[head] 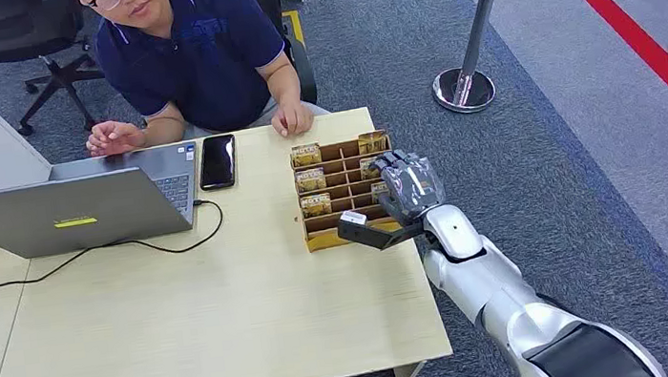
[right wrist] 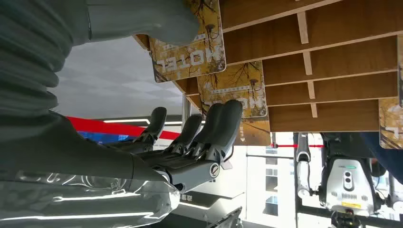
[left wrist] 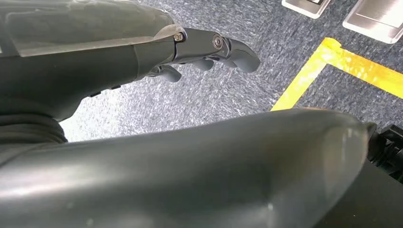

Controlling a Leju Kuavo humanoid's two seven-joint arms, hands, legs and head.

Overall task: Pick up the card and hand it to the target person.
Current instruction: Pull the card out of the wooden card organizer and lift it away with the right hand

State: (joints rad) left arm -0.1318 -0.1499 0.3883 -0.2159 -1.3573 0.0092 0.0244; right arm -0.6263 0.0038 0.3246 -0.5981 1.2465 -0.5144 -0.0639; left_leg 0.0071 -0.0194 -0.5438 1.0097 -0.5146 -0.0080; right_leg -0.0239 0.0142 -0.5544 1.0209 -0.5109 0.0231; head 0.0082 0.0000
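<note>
Hovering over the right side of the card rack (head: 345, 187), the right hand (head: 410, 185) was open, fingers (right wrist: 223, 123) spread just beside a card (right wrist: 233, 88) and gripping nothing. That card stood upright in its slot; whether a fingertip touched it was hard to tell. The reach looked under way, the pick not yet made. Next, the fingers must pinch the card, lift it free, then carry it across the counter (head: 231, 317) to the person (head: 198, 51). The left hand (left wrist: 209, 50) hung empty, fingers loosely curled.
</note>
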